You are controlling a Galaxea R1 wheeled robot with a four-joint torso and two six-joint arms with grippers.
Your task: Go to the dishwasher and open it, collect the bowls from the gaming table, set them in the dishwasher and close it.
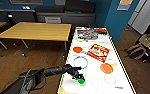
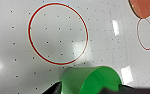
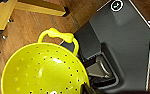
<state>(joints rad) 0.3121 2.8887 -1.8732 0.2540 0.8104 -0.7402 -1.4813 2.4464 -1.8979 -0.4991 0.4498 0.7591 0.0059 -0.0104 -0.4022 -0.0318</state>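
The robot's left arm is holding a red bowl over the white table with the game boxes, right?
Not quite: the bowl is green, not red. The head view shows the left tool with it over the white table, game boxes farther along; the left wrist view shows the green too.

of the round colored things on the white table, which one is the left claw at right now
The green bowl at the table's near end, under the left claw. The two orange bowls sit farther up the table.
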